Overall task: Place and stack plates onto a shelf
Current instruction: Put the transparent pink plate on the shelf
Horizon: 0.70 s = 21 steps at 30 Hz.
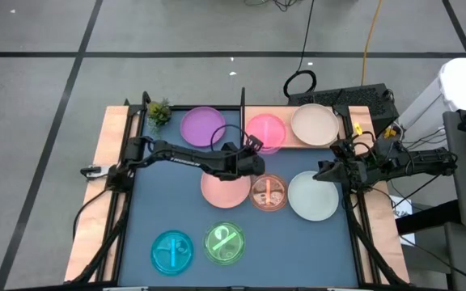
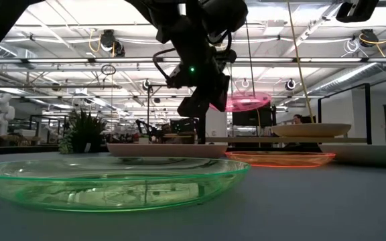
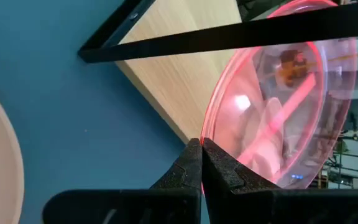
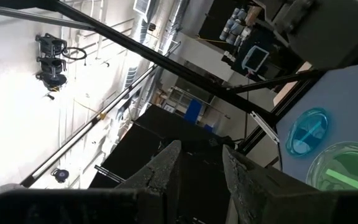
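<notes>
High view has the left gripper (image 1: 253, 144) pinching the near rim of the magenta plate (image 1: 267, 131), fingers pressed tight on the edge. That plate sits above the near end of the shelf (image 1: 354, 123), right by the thin black upright (image 1: 242, 101), and in the low view it hangs up in the air, roughly level. So the bit that matters, I'd say: the shelf board runs lengthwise away from the upright towards the right arm's side, and the free spot is straight below the held plate, with the cream plate (image 1: 314, 124) already filling the far end.

Right gripper (image 1: 327, 170) waits parted and empty over the mint-white plate (image 1: 313, 196), so the left one is clearly the closer.

Count: eight plates total. One purple (image 1: 201, 125), one pink (image 1: 225, 189), one orange-brown (image 1: 269, 192), one cyan (image 1: 171, 250), one green (image 1: 226, 243), plus those three. One shelf.
</notes>
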Available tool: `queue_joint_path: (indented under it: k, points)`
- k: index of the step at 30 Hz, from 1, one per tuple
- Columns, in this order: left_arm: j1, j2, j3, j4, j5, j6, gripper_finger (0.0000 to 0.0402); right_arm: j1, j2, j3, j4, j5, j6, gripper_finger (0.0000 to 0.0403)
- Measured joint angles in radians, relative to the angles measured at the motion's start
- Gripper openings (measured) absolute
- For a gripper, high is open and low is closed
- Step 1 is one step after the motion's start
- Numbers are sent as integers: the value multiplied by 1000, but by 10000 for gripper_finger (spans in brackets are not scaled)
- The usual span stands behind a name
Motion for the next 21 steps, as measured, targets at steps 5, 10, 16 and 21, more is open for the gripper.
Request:
queue_joint_path:
  k: [5,10,16,21]
  points:
    - [1,0,0,-22,32,-22,0,0,0,0,0,0,-8,100]
    - [18,0,0,-42,43,-26,0,0,0,0,0,1,-27,100]
    - [38,0,0,-69,72,-8,0,0,0,0,0,2,-27,100]
    - [44,25,0,-9,81,-7,0,0,0,0,0,2,-31,100]
